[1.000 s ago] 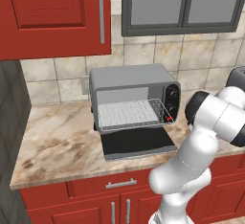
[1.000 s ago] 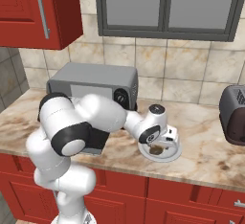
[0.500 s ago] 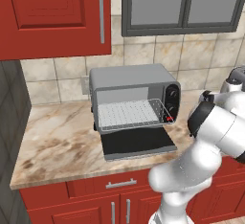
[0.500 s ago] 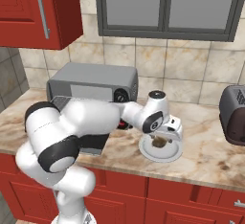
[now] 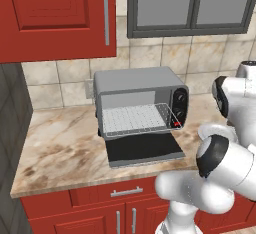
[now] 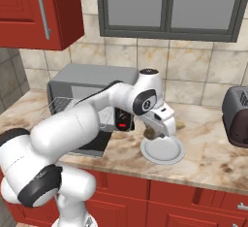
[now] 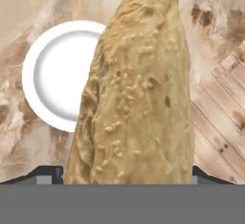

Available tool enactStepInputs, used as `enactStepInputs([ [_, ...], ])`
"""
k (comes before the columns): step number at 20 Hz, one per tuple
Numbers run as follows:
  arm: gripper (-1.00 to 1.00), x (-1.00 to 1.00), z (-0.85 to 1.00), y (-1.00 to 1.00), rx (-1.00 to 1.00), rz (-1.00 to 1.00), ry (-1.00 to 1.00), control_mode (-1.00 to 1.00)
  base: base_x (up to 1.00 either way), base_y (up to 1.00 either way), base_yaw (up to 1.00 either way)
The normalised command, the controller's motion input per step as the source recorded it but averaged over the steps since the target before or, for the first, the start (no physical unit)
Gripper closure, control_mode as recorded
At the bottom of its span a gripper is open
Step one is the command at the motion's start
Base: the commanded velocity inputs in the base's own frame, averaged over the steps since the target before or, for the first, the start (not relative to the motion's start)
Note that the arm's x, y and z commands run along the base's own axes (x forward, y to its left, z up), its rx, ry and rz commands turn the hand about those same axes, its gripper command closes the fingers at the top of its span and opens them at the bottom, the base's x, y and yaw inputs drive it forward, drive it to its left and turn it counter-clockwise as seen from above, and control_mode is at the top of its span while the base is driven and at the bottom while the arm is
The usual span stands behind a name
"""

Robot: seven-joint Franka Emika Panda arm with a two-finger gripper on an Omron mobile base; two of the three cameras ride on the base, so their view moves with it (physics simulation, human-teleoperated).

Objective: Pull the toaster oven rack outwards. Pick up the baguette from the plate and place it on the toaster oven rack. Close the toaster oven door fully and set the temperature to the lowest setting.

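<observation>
My gripper point(image 6: 155, 128) is shut on the golden-brown baguette point(image 7: 136, 98), which is held roughly level a little above the round white plate point(image 6: 167, 152). In the hand view the plate point(image 7: 52, 74) lies bare beneath the loaf, and the dark fingertips point(image 7: 48, 173) flank its base. To the left stands the grey toaster oven point(image 5: 137, 85). Its black glass door point(image 5: 145, 148) is folded down flat on the counter. The wire rack point(image 5: 135, 119) sticks out of the opening over the door. From the right side the toaster oven point(image 6: 87, 78) is partly hidden behind my arm.
A dark rounded toaster point(image 6: 237, 117) stands on the counter to the right of the plate. Red wall cabinets point(image 5: 55, 18) and a glass-fronted cabinet point(image 6: 169, 5) hang above. The counter's front edge point(image 5: 100, 183) runs close to my base.
My gripper has risen from the plate with the baguette in it, and the plate now lies bare. The arm's elbow has swung down and out.
</observation>
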Motion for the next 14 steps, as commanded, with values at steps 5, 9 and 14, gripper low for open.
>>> enactStepInputs([
  [5, 1.0, -0.51, 1.0, 0.49, 0.22, -0.53, 0.03, -1.0, 0.0, 0.0, 0.0],
  [9, 1.0, -0.45, 0.38, 0.93, 0.12, -0.43, -0.05, -1.0, 0.0, 0.0, 0.0],
  [14, 1.0, -0.27, 0.11, 1.0, 0.11, -0.43, -0.05, -1.0, 0.0, 0.0, 0.0],
])
